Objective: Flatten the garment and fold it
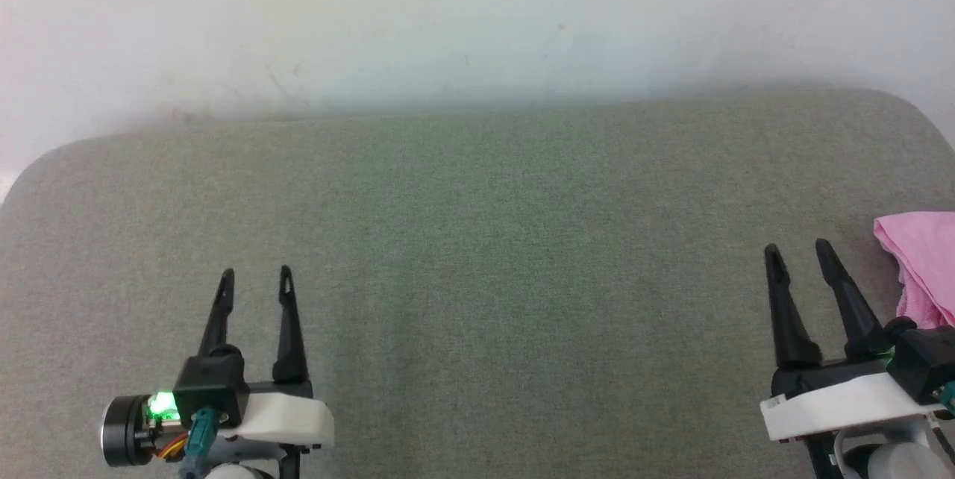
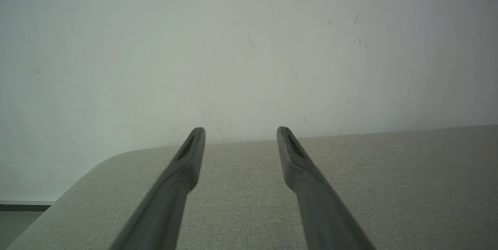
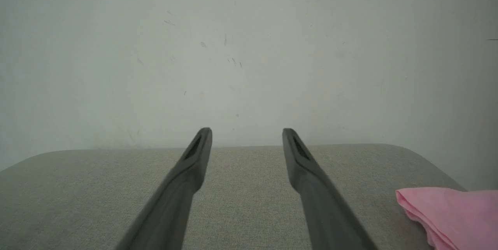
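Garment [image 1: 921, 263]: folded on the table [image 1: 477, 277], just right of the right gripper [image 1: 797, 246]
Right gripper: jaws apart, empty; just closing where it is
Left gripper [image 1: 257, 270]: jaws apart, empty, well left of garment

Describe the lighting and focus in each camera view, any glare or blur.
Head view: even light, the wall washes out at upper left, a green light glows near the left gripper. Left wrist view: fingers blur toward the bottom edge. Right wrist view: same blur, the garment looks sharp.
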